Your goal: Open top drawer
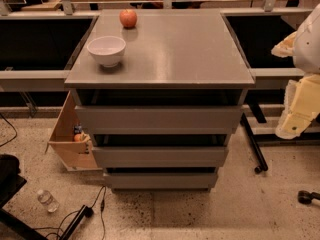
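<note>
The grey cabinet (160, 49) stands in the middle of the camera view with three handleless drawers. The top drawer (157, 118) shows its wide flat grey front just under the cabinet top, with a dark gap above it; none of its inside shows. The two lower drawers (160, 156) sit below it with like fronts. My arm, white and pale yellow, comes in at the right edge, and the gripper (299, 115) hangs to the right of the cabinet, higher than its top, apart from it.
A white bowl (106, 50) and a red apple (128, 18) sit on the cabinet top at the left. A cardboard box (67, 141) leans by the cabinet's left side. A water bottle (47, 200) and cables (80, 216) lie on the floor. A black frame leg (255, 146) stands on the right.
</note>
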You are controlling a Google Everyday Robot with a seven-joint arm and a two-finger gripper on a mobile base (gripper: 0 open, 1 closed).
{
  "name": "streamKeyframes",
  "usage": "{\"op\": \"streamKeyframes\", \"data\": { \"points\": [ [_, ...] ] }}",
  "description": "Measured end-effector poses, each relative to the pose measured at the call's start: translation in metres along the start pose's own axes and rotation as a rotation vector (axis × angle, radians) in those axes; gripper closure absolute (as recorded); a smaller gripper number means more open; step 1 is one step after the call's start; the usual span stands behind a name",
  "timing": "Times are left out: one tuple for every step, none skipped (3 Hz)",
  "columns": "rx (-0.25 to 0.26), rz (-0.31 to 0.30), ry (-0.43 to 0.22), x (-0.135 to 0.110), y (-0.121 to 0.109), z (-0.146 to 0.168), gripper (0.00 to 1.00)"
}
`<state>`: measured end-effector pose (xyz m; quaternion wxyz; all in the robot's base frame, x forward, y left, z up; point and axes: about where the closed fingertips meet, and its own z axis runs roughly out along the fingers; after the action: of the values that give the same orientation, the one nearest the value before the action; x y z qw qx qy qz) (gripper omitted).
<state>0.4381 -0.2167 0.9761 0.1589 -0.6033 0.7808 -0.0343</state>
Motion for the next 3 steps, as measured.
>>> {"op": "streamKeyframes", "data": {
  "points": [
    [0.0, 0.0, 0.0, 0.0, 0.0, 0.0, 0.0],
    [0.015, -0.026, 0.02, -0.002, -0.012, 0.011, 0.0],
    [0.044, -0.097, 0.092, -0.012, -0.03, 0.04, 0.0]
  ]
}}
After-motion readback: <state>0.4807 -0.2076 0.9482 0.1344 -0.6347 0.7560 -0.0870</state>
